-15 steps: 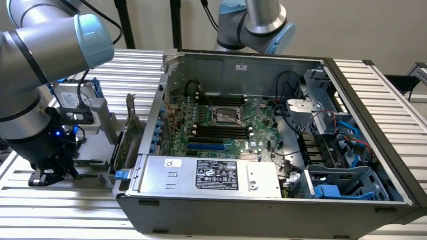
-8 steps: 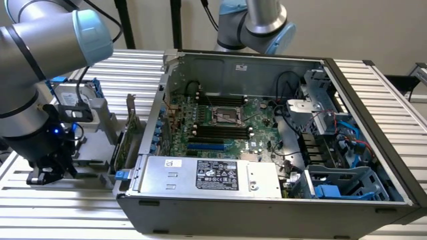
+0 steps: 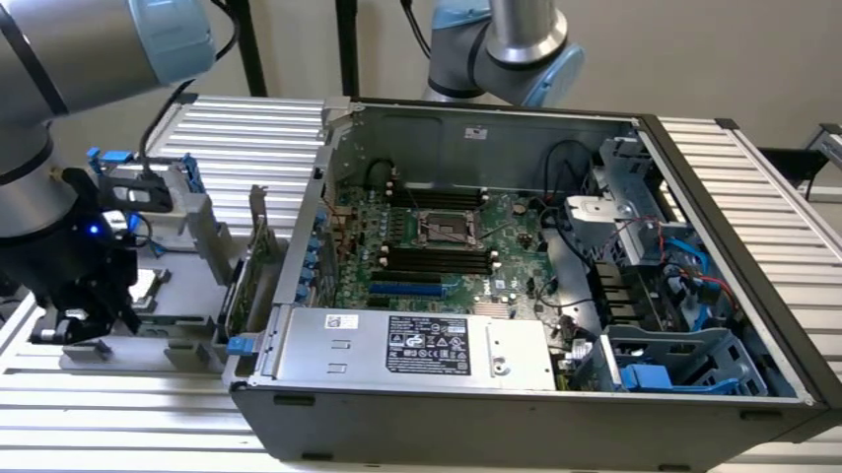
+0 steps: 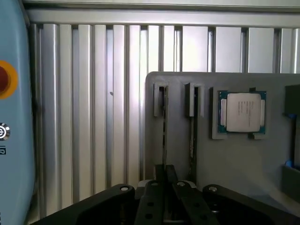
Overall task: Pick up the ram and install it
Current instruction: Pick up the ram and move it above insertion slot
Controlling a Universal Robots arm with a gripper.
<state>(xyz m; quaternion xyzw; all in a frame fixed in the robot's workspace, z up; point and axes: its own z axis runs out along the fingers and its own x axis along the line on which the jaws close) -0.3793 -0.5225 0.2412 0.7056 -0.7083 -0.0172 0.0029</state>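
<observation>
An open computer case (image 3: 526, 419) is sitting mid-frame in the exterior view, its motherboard (image 3: 507, 212) lying bare. Near a square processor (image 4: 242, 112), the ram (image 4: 165, 126) is held edge-on above a grey tray (image 4: 178, 82) slot, with a second stick (image 4: 192, 131) alongside. At that view's lower left, the arm is reaching down, its gripper (image 4: 166, 174) closed on the ram.

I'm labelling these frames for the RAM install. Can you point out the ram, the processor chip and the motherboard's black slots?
ram (image 4: 165, 131): wrist view, its thin edge, held in the gripper (image 4: 243, 161).
processor chip (image 4: 242, 111): wrist view, centre of its silver lid.
black slots (image 3: 435, 259): exterior view, middle of the lower bank.
</observation>
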